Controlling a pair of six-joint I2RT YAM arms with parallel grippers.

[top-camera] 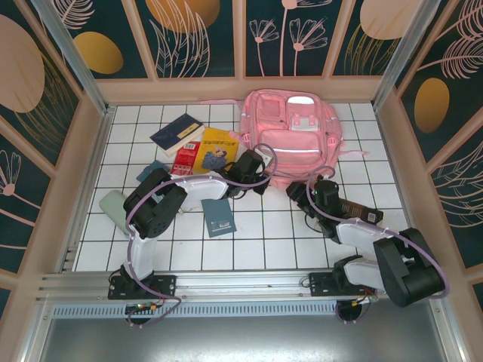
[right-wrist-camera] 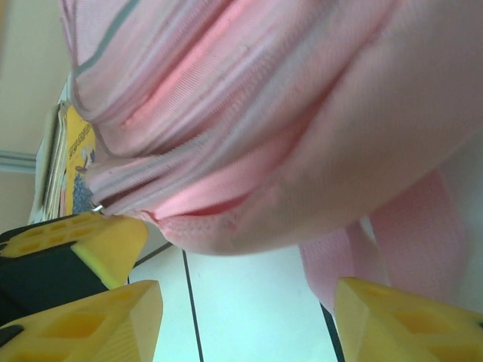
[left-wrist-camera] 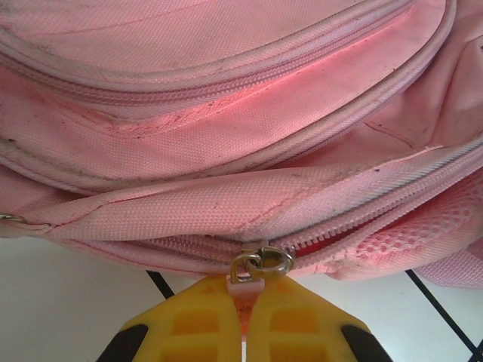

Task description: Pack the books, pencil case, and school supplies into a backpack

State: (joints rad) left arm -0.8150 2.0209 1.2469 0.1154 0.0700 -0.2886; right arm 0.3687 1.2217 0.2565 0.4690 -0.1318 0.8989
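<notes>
From above, the backpack (top-camera: 296, 128) lies far-centre on the surface (top-camera: 264, 226), with the left tool (top-camera: 263, 161) and right tool (top-camera: 296, 190) at its near edge, fingers indistinct, then the left wrist view shows the left tool clenched on the zipper pull (left-wrist-camera: 260, 262), and the right wrist view shows the right tool released beneath the cropped backpack.

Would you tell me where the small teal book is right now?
In the top view, the teal book sits left of centre, below the yellow book.

Bright, even light; right wrist view blurred, perhaps slightly overexposed.
</notes>
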